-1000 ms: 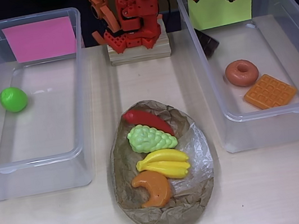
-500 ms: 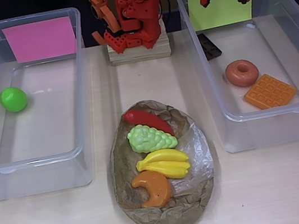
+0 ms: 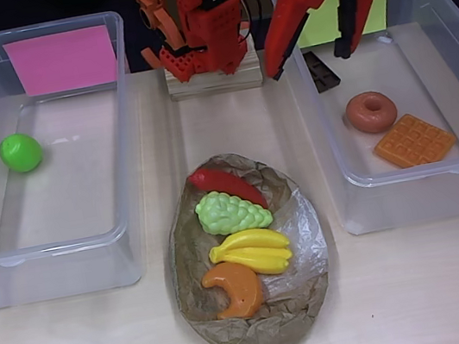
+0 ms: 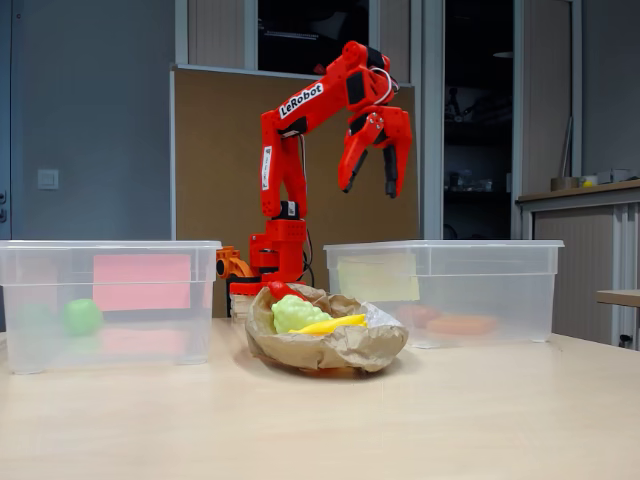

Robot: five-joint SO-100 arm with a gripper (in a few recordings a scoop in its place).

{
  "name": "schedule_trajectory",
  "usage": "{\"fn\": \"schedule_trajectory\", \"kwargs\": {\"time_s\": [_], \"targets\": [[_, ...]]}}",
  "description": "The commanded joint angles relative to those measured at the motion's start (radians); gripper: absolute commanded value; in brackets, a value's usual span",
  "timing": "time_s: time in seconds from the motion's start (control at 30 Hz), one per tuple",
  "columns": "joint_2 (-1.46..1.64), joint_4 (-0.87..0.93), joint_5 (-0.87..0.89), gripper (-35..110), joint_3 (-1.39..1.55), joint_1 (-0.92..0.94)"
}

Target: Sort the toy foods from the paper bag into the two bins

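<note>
My red gripper (image 3: 308, 59) hangs open and holds nothing, high over the left back corner of the right bin (image 3: 422, 172), the one with the yellow-green label. In the fixed view the gripper (image 4: 368, 190) is well above the bin rims. Below it in that bin lie a dark chocolate bar (image 3: 321, 70), a brown donut (image 3: 370, 111) and an orange waffle (image 3: 413, 139). The left bin (image 3: 67, 250), with the pink label, holds a green ball (image 3: 20, 153). On the brown paper bag (image 3: 264, 332) rest a red chili (image 3: 225, 186), pale-green grapes (image 3: 232, 213), a yellow banana (image 3: 253, 251) and an orange croissant (image 3: 233, 289).
The arm's base (image 3: 202, 28) stands on a wooden block at the back, between the bins. Bare tabletop (image 3: 423, 290) runs along the front on either side of the bag. The bins' walls rise on both sides of the bag.
The gripper has swung left from over the back of the right bin towards the middle, staying open. The chocolate bar dropped and now lies flat in the right bin.
</note>
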Motion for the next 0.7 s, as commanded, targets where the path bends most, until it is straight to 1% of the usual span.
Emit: {"fn": "schedule_trajectory", "kwargs": {"time_s": [0.0,0.13,0.3,0.47,0.67], "targets": [[0.011,-0.040,-0.184,39,0.002,0.126],[-0.003,-0.101,-0.290,38,0.078,0.247],[-0.087,-0.247,-0.400,38,0.115,0.339],[-0.245,-0.353,-0.489,39,0.034,0.385],[-0.495,-0.367,-0.512,40,-0.163,0.420]]}}
